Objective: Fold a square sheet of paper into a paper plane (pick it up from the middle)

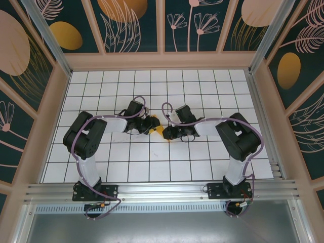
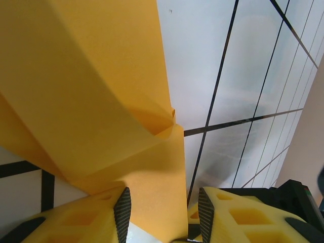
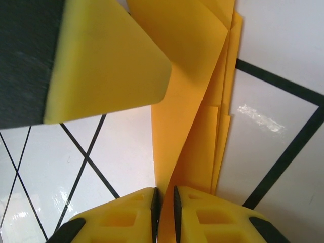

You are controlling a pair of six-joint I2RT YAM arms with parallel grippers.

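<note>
White grid table, mid-fold: my R gripper is slightly open around the creased paper, L gripper half-open astride it. Next, I reckon: R closes, sharpens crease w/o tearing.

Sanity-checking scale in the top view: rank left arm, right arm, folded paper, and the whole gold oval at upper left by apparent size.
Largest: left arm and right arm, alike, so unranked.
Next: gold oval.
Smallest: folded paper, only partly visible.
</note>
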